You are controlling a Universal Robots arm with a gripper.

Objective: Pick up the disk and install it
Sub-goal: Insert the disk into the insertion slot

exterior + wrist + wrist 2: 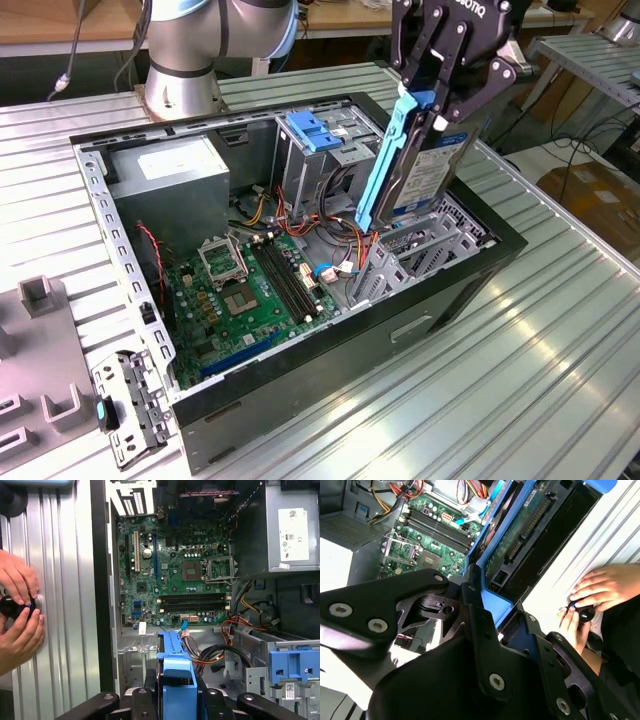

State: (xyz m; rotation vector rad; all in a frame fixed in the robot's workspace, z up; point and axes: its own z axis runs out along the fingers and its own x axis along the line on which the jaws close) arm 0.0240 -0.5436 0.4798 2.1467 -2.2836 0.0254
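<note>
Silver-grey disk (pixel 428 185), framed by its light blue carrier rail (pixel 385 170), hangs tilted on edge over the open computer case (pixel 505 245), lower end at the metal bay (pixel 400 265) on the exterior view's right. Black claw (pixel 437 105) is clamped on the disk's upper end. Green motherboard (pixel 245 290) lies exposed beside the bay. In the first wrist view, a person's hands (pixel 20 635) rest on the ribbed counter (pixel 65 630) just outside the case, holding a small black object (pixel 10 606).

Bright, even light from above. Glare whitens the ribbed table (pixel 560 330) in all views; the case (pixel 300 400) interior and gripper (pixel 487 607) lie shaded.
</note>
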